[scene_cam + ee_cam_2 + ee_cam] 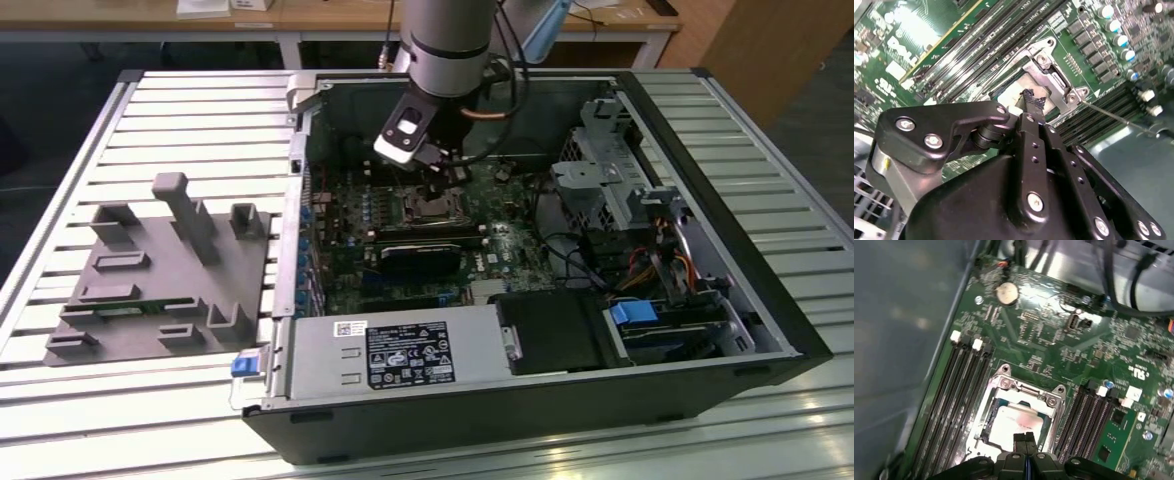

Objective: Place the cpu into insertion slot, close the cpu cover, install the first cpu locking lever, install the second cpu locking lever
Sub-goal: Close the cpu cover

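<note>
Status: claw [1024, 438] pressed together, nothing pinched between the tips. In both wrist views we saw it hanging straight over the cpu [1011, 421], tips aimed down at the pale metal top, close to the chip edge on the wrist's side. Touching or just above, we couldn't tell.

We found the cpu seated square in the insertion slot [434, 210], inside the open case [534, 425] on the slatted desk [174, 110]. To us the cpu cover [1026, 390] looked down: its silvery frame lay around the chip, with the chip top showing through the cut-out. So we judged placement and cover done, locking levers not yet.

Key relation: in the second wrist view a thin wire lever [1114, 114] ran out from one socket corner. Its long axis slanted away from the claw across the neighbouring memory slots [1089, 127] and was not tucked along the frame. We read that as unlatched. It lay off to one side of the tips, near but apart, not under them.

In the exterior view the arm [447, 40] reached down from the far side of the case, with the claw over the middle of the motherboard [521, 250]. A grey fixture [160, 270] sat on the desk at the exterior view's left, well apart from the work.
</note>
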{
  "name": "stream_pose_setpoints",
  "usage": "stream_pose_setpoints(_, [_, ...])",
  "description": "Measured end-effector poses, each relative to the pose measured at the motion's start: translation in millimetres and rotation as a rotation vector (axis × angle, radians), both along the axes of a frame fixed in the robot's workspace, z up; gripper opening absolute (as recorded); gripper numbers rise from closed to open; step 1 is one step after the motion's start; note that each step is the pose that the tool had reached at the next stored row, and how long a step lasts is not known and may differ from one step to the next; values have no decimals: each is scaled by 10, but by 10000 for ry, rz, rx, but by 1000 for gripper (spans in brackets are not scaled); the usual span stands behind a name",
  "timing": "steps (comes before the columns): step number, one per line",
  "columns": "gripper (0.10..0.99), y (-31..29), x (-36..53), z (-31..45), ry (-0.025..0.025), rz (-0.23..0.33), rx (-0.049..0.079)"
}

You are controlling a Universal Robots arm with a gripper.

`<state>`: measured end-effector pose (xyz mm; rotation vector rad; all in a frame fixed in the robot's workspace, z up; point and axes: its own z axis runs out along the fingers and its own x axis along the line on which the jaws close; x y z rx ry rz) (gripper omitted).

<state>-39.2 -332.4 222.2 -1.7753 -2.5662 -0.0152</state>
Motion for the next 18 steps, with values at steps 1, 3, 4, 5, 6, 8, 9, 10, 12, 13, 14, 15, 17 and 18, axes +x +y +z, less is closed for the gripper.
stream_pose_setpoints(1, [106,0,0,0,0,179,0])
stream_pose_setpoints(3, [106,0,0,-1,-1,544,0])
stream_pose_setpoints(4, [106,0,0,-1,-1,719,0])
stream_pose_setpoints(5, [106,0,0,-1,-1,915,-1])
stream_pose_setpoints(6, [106,0,0,-2,-2,1095,0])
stream_pose_setpoints(8, [106,0,0,-2,-3,1454,0])
stream_pose_setpoints(9, [106,0,0,-2,-4,1635,0])
stream_pose_setpoints(10, [106,0,0,-2,-4,1815,0])
stream_pose_setpoints(12, [106,0,0,-3,-4,2186,0])
stream_pose_setpoints(13, [106,0,0,-5,-5,2364,1])
stream_pose_setpoints(14, [106,0,0,-6,-5,2546,1])
stream_pose_setpoints(15, [106,0,0,-7,-5,2724,0])
stream_pose_setpoints(17, [106,0,0,-9,-4,3084,0])
stream_pose_setpoints(18, [106,0,0,-10,-4,3280,0])
